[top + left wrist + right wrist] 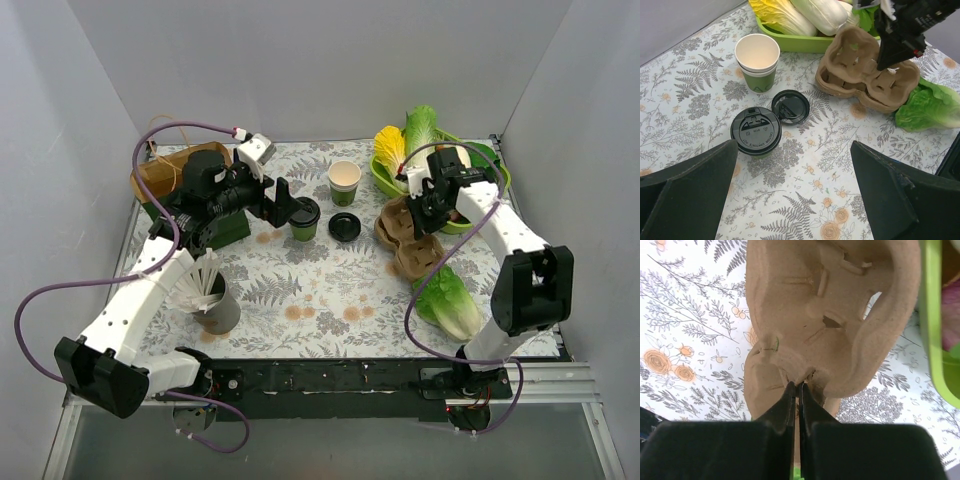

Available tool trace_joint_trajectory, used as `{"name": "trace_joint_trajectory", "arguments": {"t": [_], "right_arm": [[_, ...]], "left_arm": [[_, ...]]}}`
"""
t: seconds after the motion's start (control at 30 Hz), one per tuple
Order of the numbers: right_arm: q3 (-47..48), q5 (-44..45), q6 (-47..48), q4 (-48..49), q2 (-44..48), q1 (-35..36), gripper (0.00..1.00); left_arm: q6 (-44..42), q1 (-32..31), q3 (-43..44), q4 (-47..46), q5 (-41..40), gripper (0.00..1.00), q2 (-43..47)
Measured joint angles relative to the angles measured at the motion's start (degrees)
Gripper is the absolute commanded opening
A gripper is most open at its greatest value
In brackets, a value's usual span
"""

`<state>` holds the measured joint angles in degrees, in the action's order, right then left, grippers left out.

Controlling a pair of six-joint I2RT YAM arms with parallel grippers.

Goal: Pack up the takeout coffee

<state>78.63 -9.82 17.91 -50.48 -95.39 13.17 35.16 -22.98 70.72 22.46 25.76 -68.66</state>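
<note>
Left gripper (794, 145), released, has the upright lidded cup (756, 131) just ahead at 11 o'clock. Seen from above, the right gripper (797, 386) pinches the tray (830, 315) at the cup's 3 o'clock.

pulp tray (412, 258) touching green bin (805, 44) | lettuce (452, 300) beside tray | grey cup of sticks (220, 315) front-left

Your left gripper (794, 146) is spread wide, its dark fingers (685, 195) filling both lower corners. Just ahead of the gap stands a lidded cup (756, 131), with a loose lid (790, 106) lying just beside it on the right. An open cup (757, 57) stands farther back. The right gripper (883, 62) comes down on the tray (850, 67), which sits beside the lettuce (930, 107).
</note>
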Motion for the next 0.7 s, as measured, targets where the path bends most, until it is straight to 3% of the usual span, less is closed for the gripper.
{"name": "trace_joint_trajectory", "arguments": {"t": [0.17,0.33,0.5,0.6,0.7], "right_arm": [[0.00,-1.03,0.28,-0.46,6.03,-0.83,0.01],[0.39,-4.04,1.27,-1.22,7.06,-1.11,0.01],[3.26,-7.61,2.19,-2.05,7.08,-1.16,0.01],[5.42,-9.29,2.36,-1.66,7.08,-1.16,0.01],[6.97,-10.23,2.47,-1.49,7.04,-1.16,0.01]], "left_arm": [[-0.50,1.25,5.07,2.10,-0.52,0.98,-0.79],[-2.51,5.27,17.55,4.61,-2.38,0.98,-4.15],[-11.08,7.54,26.91,14.12,1.86,0.92,-6.47],[-17.16,6.05,26.62,23.30,7.80,0.88,-6.54],[-23.30,1.11,20.50,31.41,9.75,0.80,-6.60]]}}
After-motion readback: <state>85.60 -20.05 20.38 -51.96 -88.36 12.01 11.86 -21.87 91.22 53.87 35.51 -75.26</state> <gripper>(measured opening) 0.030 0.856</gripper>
